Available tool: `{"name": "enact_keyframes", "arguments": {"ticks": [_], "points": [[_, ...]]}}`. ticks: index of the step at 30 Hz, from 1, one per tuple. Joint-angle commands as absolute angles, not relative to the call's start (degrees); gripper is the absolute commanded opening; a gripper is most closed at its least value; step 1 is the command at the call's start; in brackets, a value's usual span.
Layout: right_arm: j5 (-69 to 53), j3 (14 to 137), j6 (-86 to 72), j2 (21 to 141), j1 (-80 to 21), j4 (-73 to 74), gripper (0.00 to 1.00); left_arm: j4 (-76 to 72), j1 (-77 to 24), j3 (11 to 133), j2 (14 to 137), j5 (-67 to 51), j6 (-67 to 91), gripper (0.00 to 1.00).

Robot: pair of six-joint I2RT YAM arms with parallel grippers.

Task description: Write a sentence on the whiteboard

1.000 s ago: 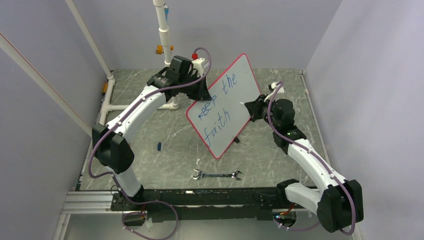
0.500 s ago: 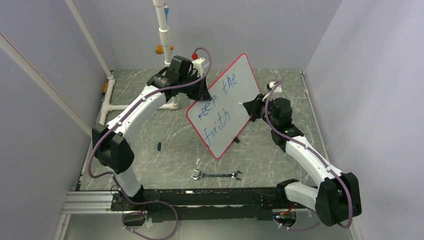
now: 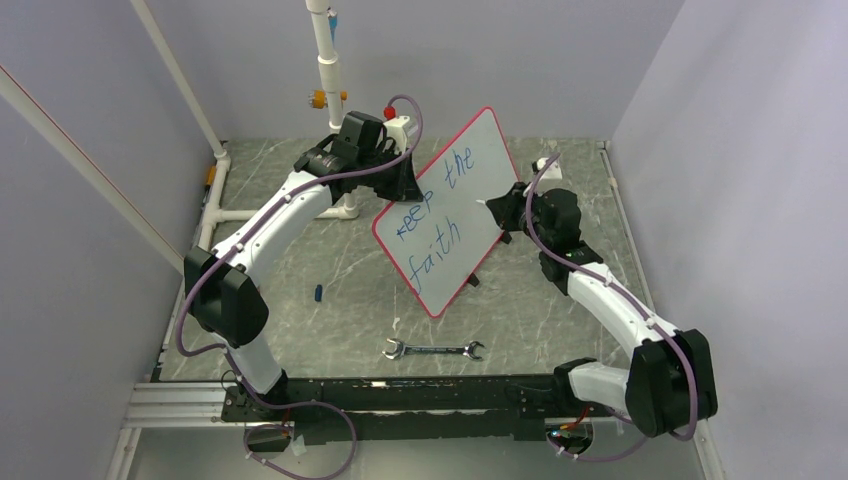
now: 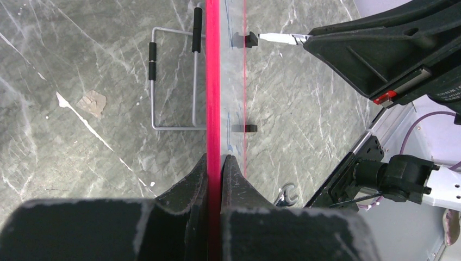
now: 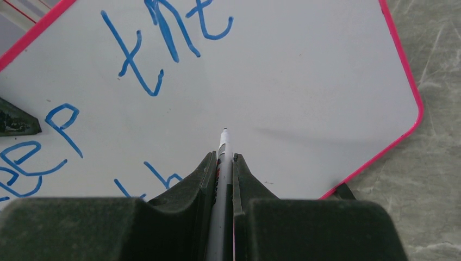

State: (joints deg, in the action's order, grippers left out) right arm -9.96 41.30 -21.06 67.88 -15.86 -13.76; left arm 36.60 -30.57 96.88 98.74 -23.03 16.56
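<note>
The whiteboard [image 3: 478, 172] stands tilted at mid table, white with a red-pink rim. The sentence [image 3: 440, 205] on it reads "keep the faith" in blue, also visible in the right wrist view [image 5: 152, 49]. My left gripper [image 3: 400, 182] is shut on the board's left rim [image 4: 213, 109], seen edge-on between its fingers. My right gripper [image 3: 500, 212] is shut on a white marker [image 5: 223, 149]; its tip points at the blank board face right of "faith", close to or touching it. The marker tip also shows in the left wrist view [image 4: 277, 37].
A wrench [image 3: 433, 350] lies on the grey marble table in front of the board. A small blue marker cap [image 3: 318, 293] lies to the left. A white pipe post [image 3: 328, 60] stands at the back. A wire stand [image 4: 173, 81] sits behind the board.
My right arm has moved slightly down and left along the board's right side, bringing the marker tip closer to the blank area. The left arm and the board stay still. The writing is unchanged.
</note>
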Motion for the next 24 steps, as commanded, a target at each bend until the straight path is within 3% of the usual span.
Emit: {"name": "enact_keyframes", "arguments": {"ticks": [1,24], "points": [[-8.9,44.6,-21.3,69.0,-15.2,-17.9,0.00,40.1,-31.7,96.9,99.5,-17.0,8.2,0.00],[-17.5,48.0,-21.7,77.5,-14.4,-18.1,0.00,40.2,-31.7,97.0,99.5,-16.8,8.0,0.00]]}}
